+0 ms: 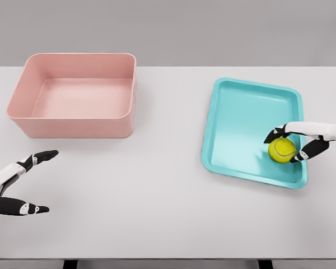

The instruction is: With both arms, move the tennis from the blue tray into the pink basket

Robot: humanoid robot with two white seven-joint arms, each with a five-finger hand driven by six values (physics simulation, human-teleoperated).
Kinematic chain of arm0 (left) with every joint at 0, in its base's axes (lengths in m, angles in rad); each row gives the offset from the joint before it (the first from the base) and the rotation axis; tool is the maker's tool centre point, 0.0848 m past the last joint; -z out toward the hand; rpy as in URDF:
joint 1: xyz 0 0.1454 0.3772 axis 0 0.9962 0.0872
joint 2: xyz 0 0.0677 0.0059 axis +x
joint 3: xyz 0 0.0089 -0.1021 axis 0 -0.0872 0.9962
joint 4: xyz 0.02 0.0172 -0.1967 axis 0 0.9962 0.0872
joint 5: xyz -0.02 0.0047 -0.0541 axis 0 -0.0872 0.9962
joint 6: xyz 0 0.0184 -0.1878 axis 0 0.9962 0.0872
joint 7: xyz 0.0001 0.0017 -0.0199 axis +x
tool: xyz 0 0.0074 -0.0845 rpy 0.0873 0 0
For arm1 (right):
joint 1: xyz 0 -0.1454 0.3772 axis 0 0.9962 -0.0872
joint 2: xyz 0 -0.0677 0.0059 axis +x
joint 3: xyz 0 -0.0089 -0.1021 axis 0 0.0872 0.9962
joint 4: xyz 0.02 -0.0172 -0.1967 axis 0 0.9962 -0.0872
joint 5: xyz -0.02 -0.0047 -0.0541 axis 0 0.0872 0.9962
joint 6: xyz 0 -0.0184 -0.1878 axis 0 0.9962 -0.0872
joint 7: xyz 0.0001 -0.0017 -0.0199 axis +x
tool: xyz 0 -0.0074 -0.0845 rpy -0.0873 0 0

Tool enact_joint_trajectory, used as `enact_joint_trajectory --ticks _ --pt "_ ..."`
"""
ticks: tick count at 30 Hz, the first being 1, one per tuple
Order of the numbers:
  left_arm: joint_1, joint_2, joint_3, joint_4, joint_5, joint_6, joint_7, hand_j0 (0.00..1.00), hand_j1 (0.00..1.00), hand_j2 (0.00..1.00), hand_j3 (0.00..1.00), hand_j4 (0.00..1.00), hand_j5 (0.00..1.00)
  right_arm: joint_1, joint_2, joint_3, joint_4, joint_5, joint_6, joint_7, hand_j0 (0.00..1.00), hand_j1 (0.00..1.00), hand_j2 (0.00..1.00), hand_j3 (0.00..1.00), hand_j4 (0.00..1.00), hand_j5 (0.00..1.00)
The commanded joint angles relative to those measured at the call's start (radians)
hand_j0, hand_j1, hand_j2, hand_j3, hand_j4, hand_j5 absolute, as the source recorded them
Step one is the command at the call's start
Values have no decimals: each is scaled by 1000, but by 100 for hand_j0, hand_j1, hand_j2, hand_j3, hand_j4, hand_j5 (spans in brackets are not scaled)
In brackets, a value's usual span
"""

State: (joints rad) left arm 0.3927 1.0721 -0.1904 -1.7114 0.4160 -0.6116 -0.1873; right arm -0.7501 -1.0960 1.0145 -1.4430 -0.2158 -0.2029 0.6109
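A yellow-green tennis ball (281, 149) lies in the near right part of the blue tray (241, 112), which sits on the right half of the table. My right hand (282, 148) reaches in from the right edge. Its fingers (277, 133) wrap the ball from above and from the lower right, touching it. The pink basket (73, 120) stands at the far left and holds nothing. My left hand (47, 181) hovers low at the near left, in front of the basket, fingers spread and holding nothing.
The white table (157, 185) runs across the whole view, with its near edge at the bottom. A wide stretch of tabletop separates the basket from the tray. Behind the table is a plain grey wall.
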Motion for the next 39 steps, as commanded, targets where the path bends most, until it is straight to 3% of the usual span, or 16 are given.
enact_joint_trajectory --ticks 1,5,8,13,16,20,24,29,39 --pt "0 2 0 -1 6 1 0 100 100 100 100 100 100 0 8 -1 1 -5 2 0 63 63 63 63 63 63" --pt "0 2 -1 -1 6 1 0 100 100 100 100 100 100 2 24 6 3 6 2 0 63 63 63 63 63 63" --pt "0 2 0 -1 6 1 0 100 100 100 100 100 100 0 22 3 1 6 2 0 49 49 49 49 49 49" --pt "0 2 0 -1 6 1 0 100 100 100 100 100 100 -8 21 -68 -16 3 -16 0 49 49 49 49 49 49" --pt "0 2 0 -1 6 1 0 100 100 100 100 100 100 -12 30 -99 -16 4 -73 0 47 47 47 47 47 47" --pt "0 2 0 -1 6 1 0 100 100 100 100 100 100 -28 79 -142 -60 7 -108 0 46 46 46 46 46 46" --pt "0 2 0 -1 6 1 0 100 100 100 100 100 100 -32 203 -174 -126 55 -99 0 47 47 47 47 47 47" --pt "0 2 0 -1 6 1 0 100 100 100 100 100 100 -29 465 -174 -125 170 -90 0 47 47 47 47 47 47" --pt "0 2 0 -2 6 1 0 100 100 100 100 100 100 -32 622 -60 -126 266 -89 0 47 47 47 47 47 47"
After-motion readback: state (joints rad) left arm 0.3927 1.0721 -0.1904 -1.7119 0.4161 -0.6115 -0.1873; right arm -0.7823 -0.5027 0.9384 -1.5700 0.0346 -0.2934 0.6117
